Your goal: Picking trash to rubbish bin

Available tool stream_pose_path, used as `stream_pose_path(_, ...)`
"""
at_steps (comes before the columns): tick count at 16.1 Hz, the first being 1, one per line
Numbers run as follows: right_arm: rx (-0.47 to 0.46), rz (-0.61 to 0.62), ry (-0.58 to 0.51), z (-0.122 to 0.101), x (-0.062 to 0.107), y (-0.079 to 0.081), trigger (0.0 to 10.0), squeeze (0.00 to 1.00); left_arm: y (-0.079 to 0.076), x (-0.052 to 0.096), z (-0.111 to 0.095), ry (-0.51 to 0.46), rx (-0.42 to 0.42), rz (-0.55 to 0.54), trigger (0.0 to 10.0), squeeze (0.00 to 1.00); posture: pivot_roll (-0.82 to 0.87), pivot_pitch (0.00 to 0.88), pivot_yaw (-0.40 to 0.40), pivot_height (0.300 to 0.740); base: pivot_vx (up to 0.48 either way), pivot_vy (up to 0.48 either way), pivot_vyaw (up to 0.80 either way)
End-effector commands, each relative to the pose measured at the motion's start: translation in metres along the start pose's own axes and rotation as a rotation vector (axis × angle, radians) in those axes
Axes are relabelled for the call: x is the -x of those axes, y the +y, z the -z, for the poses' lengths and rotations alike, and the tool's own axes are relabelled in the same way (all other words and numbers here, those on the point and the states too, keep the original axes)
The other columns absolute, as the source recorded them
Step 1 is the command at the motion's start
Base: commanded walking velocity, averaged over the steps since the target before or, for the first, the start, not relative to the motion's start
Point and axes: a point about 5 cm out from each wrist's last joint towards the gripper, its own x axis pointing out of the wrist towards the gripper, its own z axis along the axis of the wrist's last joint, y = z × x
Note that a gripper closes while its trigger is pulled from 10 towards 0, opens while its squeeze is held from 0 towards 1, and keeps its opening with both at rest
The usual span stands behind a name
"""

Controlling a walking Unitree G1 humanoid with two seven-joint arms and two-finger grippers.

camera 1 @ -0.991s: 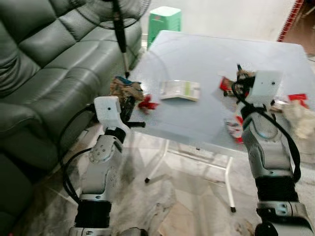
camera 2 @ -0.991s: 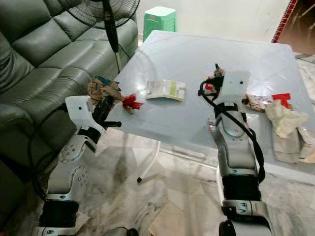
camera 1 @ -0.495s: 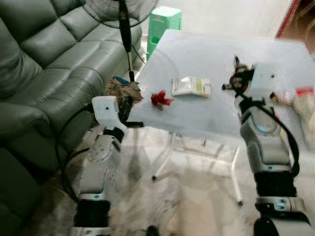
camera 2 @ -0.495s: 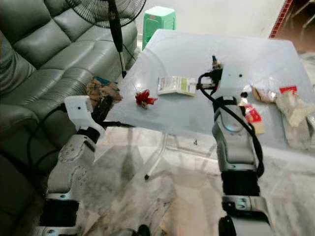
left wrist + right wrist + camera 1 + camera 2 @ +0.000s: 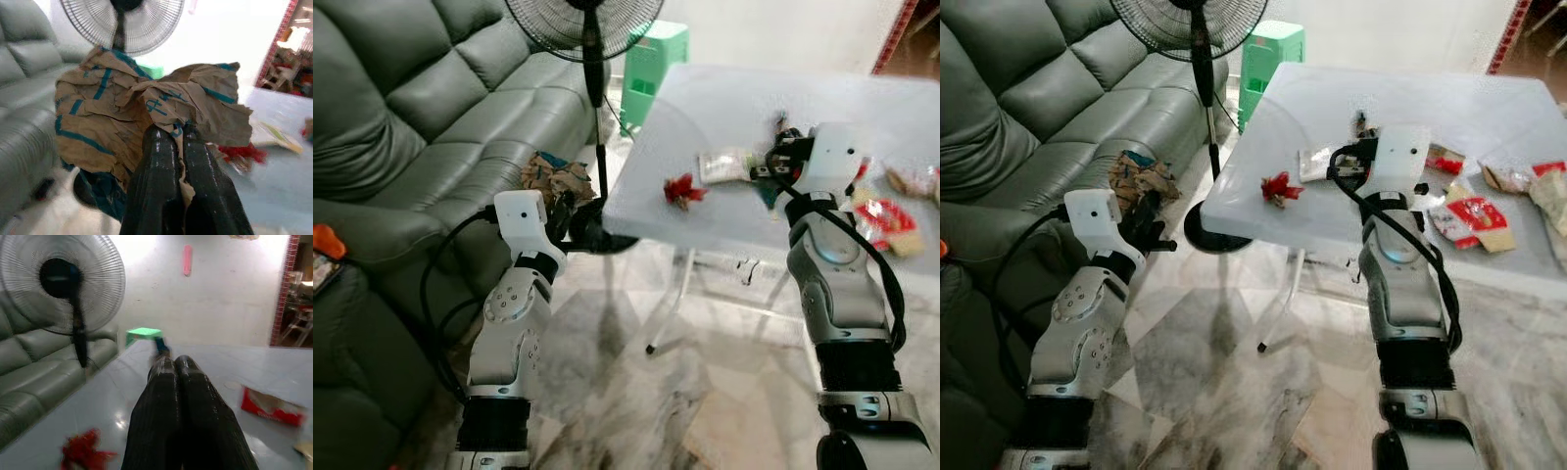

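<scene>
A humanoid robot stands on a marble floor (image 5: 1234,333) between a grey-green leather sofa (image 5: 401,108) and a pale table (image 5: 1410,108), both arms raised. At left centre of the head views, the left gripper (image 5: 172,134) has its two black fingers (image 5: 156,161) pressed nearly together on a crumpled sheet of brown paper (image 5: 112,107) printed with teal markings; the paper bunches up above the fingertips and hangs down beside them, held in the air in front of the sofa seat (image 5: 1141,176).

At upper right, the right gripper (image 5: 174,363) is raised over the table's near part, fingers (image 5: 159,391) closed against each other. A small blue-tipped scrap (image 5: 160,346) sticks up at the fingertips, though whether it is pinched between them cannot be told from the blurred wrist view.

Other litter lies on the table: a red crumpled wrapper (image 5: 1278,188) near the left edge, a white-and-green packet (image 5: 722,164) just beyond it, partly behind the right arm, and a red-and-white packet (image 5: 1474,215) at right. A standing fan (image 5: 587,24) rises at top centre beside the sofa, its round base (image 5: 1209,230) on the floor under the table corner, and a green stool (image 5: 1271,49) sits behind it.
</scene>
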Motion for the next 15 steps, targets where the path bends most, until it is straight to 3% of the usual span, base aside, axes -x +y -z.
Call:
stream_pose_path(1, -0.002, 0.019, -0.019, -0.005, -0.002, -0.001, 0.0, 0.00, -0.003, -0.002, -0.007, -0.029, -0.010, 0.022, 0.0, 0.00, 0.03, 0.035, 0.014, 0.740, 0.000, 0.000, 0.00)
stream_pose_path(4, 0.013, 0.034, -0.013, -0.005, -0.004, -0.003, 0.0, 0.00, -0.003, -0.003, -0.010, -0.050, -0.019, 0.025, 0.0, 0.00, 0.03, 0.032, 0.010, 0.740, 0.000, 0.000, 0.00)
stream_pose_path(7, 0.012, 0.037, -0.013, -0.007, -0.006, -0.003, 0.0, 0.00, 0.004, -0.006, -0.015, -0.071, 0.024, -0.016, 0.0, 0.00, 0.02, 0.030, 0.008, 0.740, 0.000, 0.000, -0.80)
stream_pose_path(15, 0.021, 0.043, -0.018, -0.009, -0.008, -0.004, 0.0, 0.00, 0.002, -0.012, -0.017, -0.083, 0.031, -0.009, 0.0, 0.00, 0.02, 0.026, 0.004, 0.740, 0.000, 0.000, -0.80)
